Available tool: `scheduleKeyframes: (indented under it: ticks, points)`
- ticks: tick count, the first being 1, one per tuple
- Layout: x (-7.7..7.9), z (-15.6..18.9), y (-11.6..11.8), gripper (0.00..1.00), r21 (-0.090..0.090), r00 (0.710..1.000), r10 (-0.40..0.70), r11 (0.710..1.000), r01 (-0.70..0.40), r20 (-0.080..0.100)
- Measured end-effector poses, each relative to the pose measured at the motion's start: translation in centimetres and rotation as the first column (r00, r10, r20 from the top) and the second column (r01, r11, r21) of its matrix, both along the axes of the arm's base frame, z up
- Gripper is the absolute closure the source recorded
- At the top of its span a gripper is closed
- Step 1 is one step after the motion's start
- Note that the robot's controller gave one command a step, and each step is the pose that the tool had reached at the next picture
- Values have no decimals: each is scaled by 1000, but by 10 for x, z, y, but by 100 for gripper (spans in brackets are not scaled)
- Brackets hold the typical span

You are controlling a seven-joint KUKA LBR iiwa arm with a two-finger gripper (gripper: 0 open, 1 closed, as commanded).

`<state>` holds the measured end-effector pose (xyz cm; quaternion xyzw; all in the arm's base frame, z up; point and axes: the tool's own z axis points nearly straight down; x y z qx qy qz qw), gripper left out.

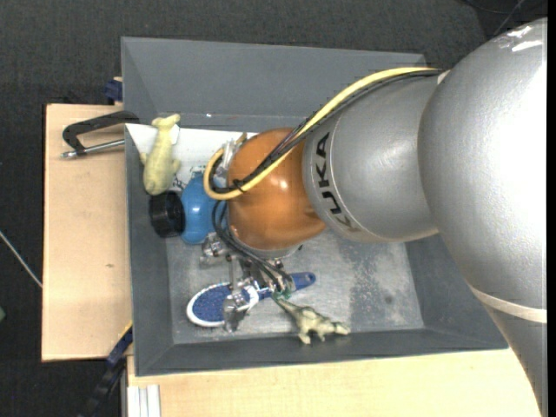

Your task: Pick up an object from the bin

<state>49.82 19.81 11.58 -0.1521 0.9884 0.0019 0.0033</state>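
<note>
Gripper (pixel 248 292) low over the bin (pixel 382 281) floor, close to the near wall, sitting right on top of a blue brush (pixel 207 307). The brush's speckled oval head points to the near-left corner and its handle runs out to the right. Metal parts cross the brush's middle, so wide or narrow, gripped or just touching, I cannot tell. Just right of it, against the near wall, lies a small pale yellow dinosaur figure (pixel 317 324), clear of the gripper. Further back, the orange cover (pixel 265 194) and the big grey arm (pixel 408 155) block the bin's centre and right. By the left wall, a blue bottle (pixel 196 211) with a black cap is half tucked behind the cover. At the far-left corner, a yellow soft toy (pixel 161 156) rests on a partly hidden white sheet (pixel 201 141).
</note>
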Motion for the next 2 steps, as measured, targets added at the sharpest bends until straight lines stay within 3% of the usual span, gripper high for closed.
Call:
scheduleKeyframes:
  ticks: [1,2]
  points:
    - [-5,-44,-8,0,-2,994,113,994,-113,1]
    - [-4,-43,-7,0,-2,994,112,994,-112,-2]
